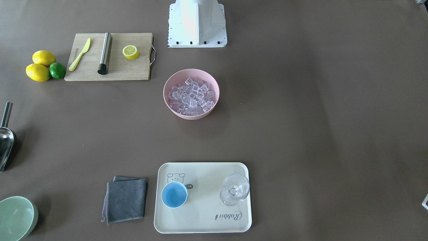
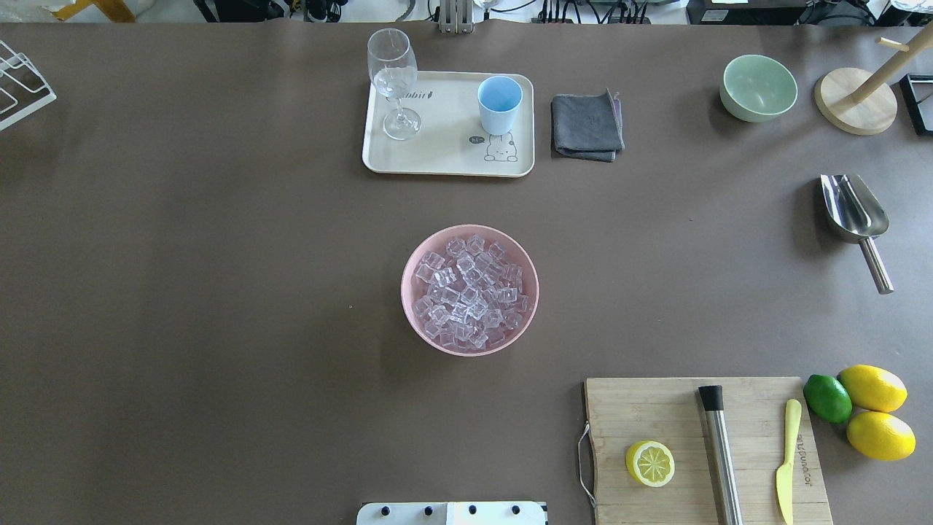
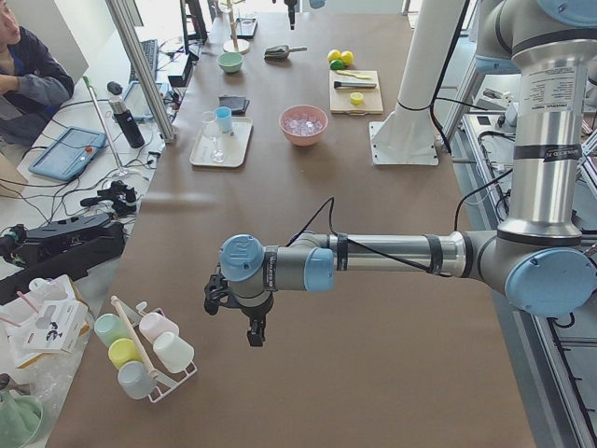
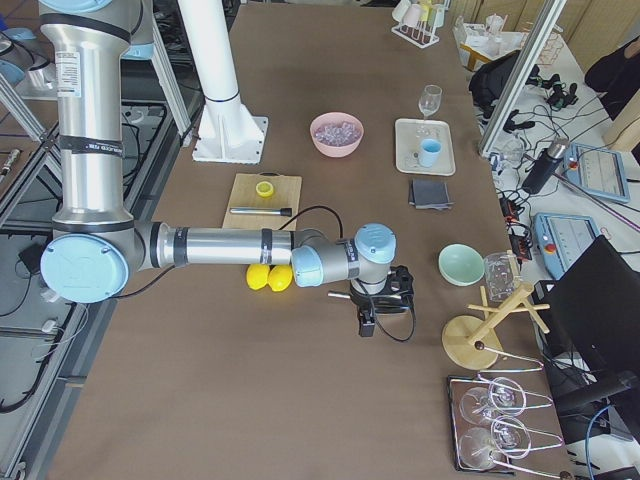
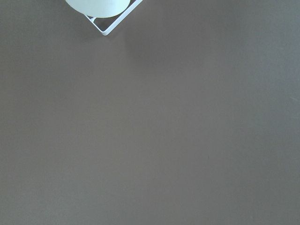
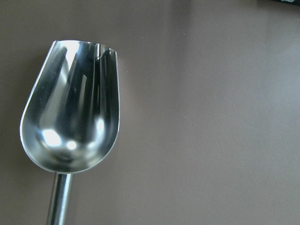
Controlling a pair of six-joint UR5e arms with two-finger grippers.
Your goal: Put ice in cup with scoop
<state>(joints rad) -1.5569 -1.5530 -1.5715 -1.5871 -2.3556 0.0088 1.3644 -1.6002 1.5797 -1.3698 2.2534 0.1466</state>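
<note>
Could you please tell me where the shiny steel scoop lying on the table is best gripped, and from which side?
Grip the shiny stainless-steel scoop by its straight thin handle, coming straight down with the right hand. The handle lies flat on the brown table, free on both sides and narrow enough to close across; the deep rounded trough looks too wide and slippery.

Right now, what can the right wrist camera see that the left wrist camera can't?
Only the right wrist view shows the scoop. It is shiny and empty, with its trough filling the left side and the handle running off the bottom edge. Only the left wrist view shows a corner of a white wire rack at the top edge, with a pale round object in it. Both views share the brown table.
</note>
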